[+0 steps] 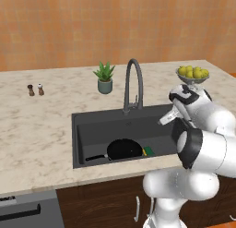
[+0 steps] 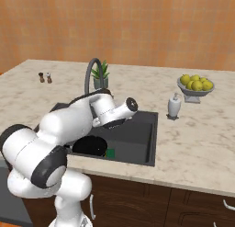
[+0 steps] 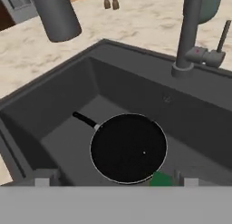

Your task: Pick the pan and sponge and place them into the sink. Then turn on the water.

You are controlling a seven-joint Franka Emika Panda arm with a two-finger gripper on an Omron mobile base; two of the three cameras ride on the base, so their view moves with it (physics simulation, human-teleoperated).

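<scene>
Pan (image 3: pixel 128 148) and sponge (image 3: pixel 160 179) lie in sink (image 3: pixel 54 105) below gripper (image 3: pixel 113 182).

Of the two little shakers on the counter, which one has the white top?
The right-hand shaker in the left base view, the one nearer the potted plant. Its top is pale; the shaker beside it is brown all over.

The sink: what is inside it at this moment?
Inside the sink lie the black pan and the green sponge beside it. The pan covers the floor beneath, and no water runs.
</scene>
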